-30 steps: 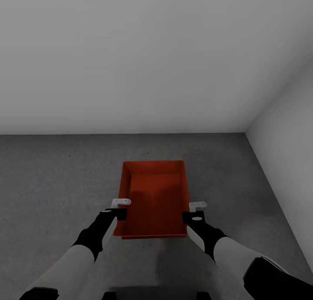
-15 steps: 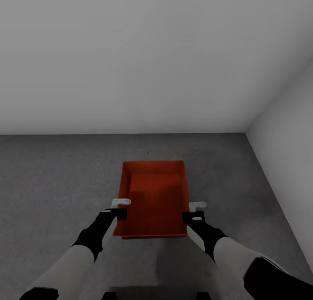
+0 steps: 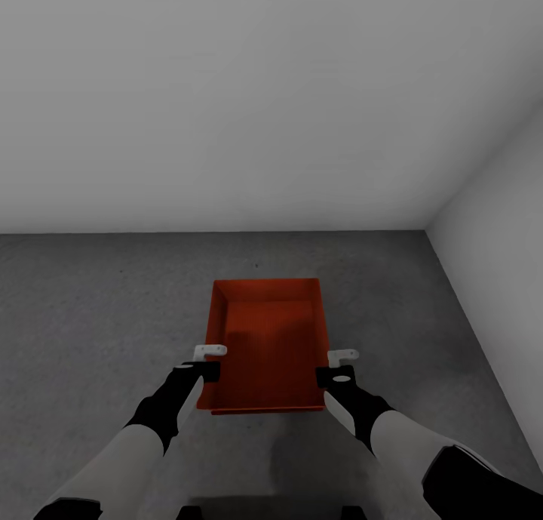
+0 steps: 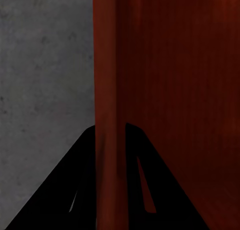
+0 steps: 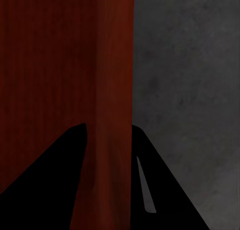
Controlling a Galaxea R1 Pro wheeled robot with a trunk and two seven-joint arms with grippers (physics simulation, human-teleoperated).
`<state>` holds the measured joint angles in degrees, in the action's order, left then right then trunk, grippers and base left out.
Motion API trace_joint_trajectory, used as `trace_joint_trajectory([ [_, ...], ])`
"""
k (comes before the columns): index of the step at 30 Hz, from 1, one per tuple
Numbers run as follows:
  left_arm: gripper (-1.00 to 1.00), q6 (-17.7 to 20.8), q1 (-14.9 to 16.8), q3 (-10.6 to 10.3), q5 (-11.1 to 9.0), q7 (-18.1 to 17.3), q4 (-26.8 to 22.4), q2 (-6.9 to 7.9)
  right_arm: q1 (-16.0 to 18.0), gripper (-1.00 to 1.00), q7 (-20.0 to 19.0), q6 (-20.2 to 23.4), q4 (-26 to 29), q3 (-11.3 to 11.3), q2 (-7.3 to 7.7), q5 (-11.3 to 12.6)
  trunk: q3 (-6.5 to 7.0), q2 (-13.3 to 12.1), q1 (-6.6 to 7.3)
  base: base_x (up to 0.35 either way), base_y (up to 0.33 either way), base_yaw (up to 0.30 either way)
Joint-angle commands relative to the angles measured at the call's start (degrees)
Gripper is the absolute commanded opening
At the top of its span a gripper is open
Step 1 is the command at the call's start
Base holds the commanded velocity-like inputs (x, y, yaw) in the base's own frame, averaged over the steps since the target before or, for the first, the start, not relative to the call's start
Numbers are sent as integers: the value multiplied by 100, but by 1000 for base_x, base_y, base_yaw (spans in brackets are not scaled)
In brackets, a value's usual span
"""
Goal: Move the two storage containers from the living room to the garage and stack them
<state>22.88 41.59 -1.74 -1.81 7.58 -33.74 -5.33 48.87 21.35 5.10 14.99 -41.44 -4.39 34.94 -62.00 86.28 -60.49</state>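
One orange-red storage container (image 3: 268, 343) sits level between my two arms on top of the other container, which stands on the dark grey concrete floor (image 3: 98, 316) of the garage. My left gripper (image 3: 209, 360) is shut on its left wall, and the left wrist view has that wall (image 4: 107, 115) running between the two black fingers (image 4: 75, 190). On the opposite side my right gripper (image 3: 337, 364) is shut on the right wall (image 5: 112, 115), again with a dark finger (image 5: 160, 190) on each side. The bin is empty inside.
A plain pale grey wall (image 3: 226, 105) stands straight ahead and a second wall (image 3: 505, 233) closes the right side, forming a corner at the back right. Bare concrete stretches to the left and in front of the bin.
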Motion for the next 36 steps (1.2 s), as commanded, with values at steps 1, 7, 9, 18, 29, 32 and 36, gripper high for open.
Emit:
trace_joint_trajectory([
  [1, -100, 111, -3, -90, -206, 33, 69, -69, 8, -100, 434, 45, 13, 67, 0, -93, -3, 2, 0, 0, 0, 0],
  [7, -100, 104, -2, -90, -203, 48, 69, -65, 8, -100, 412, 60, 13, 61, 0, -101, -3, 2, 0, 0, 0, 0],
  [9, -100, 103, -5, -90, -205, 64, 69, -65, 8, -100, 408, 61, 13, 60, 0, -101, -3, 2, 0, 0, 0, 0],
  [18, 100, 96, -3, -86, -206, 137, 156, -72, 8, 100, 444, 65, 13, 63, -1, -108, -3, 2, 0, 0, 0, 0],
  [29, 100, 94, -2, -73, -198, 100, 205, -65, 8, 100, 412, 63, 13, 64, 0, -110, -3, 2, 0, 0, 0, 0],
  [32, 100, 93, -2, -79, -198, 80, 191, -65, 8, 100, 414, 62, 13, 65, 0, -111, -3, 2, 0, 0, 0, 0],
  [36, 100, 93, -2, -81, -197, 62, 170, -60, 8, 100, 414, 62, 13, 66, 0, -111, -3, 2, 0, 0, 0, 0],
])
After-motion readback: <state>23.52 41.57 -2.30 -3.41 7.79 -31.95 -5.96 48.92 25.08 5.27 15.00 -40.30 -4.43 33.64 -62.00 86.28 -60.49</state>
